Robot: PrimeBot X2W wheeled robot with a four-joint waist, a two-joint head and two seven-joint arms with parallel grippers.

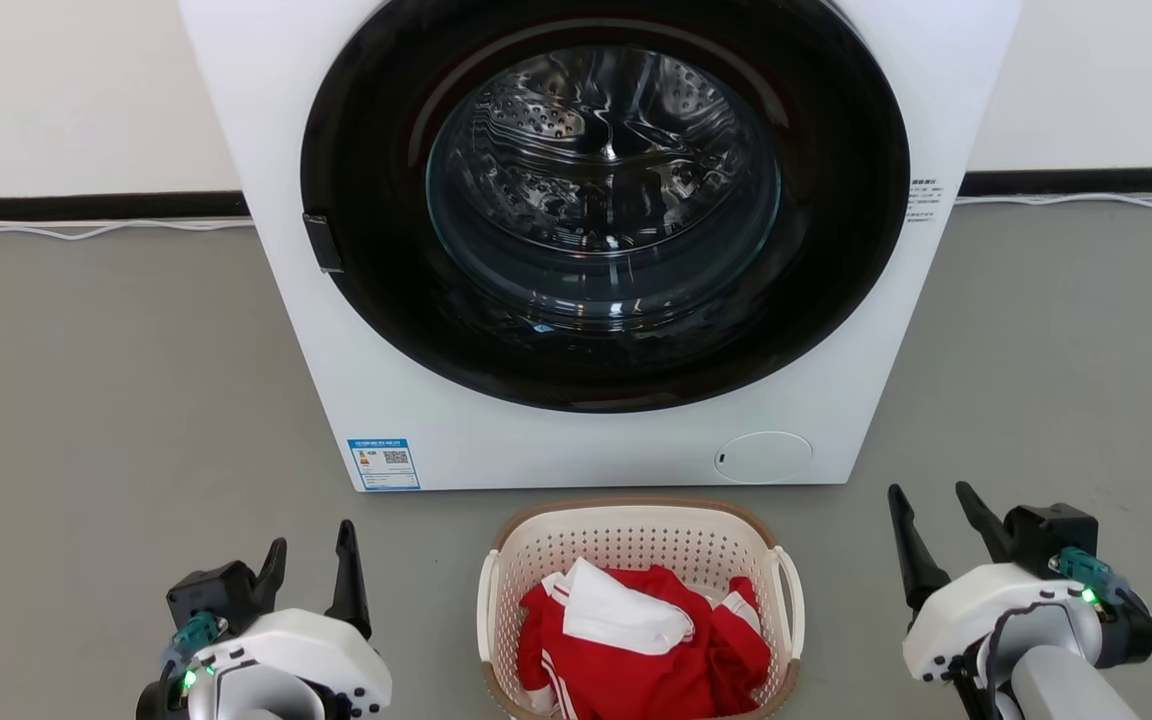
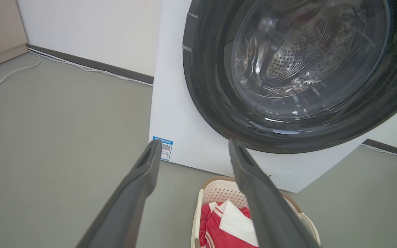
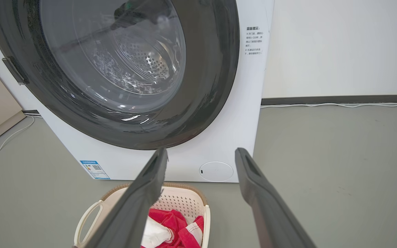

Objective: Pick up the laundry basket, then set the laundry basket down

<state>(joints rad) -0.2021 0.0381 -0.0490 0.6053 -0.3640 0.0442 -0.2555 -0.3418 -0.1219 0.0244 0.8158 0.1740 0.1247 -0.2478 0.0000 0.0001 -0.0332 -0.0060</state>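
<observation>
The laundry basket is sitting on the grey floor at six o'clock in the head view. It is lying just in front of the white washer, which is standing at the basket's twelve o'clock. Red and white clothes are lying inside it. The left gripper is hovering at the basket's nine o'clock, its two fingers standing apart and holding nothing. The right gripper is hovering at the basket's three o'clock, fingers likewise spread and empty. Neither gripper is touching the white loop handles.
</observation>
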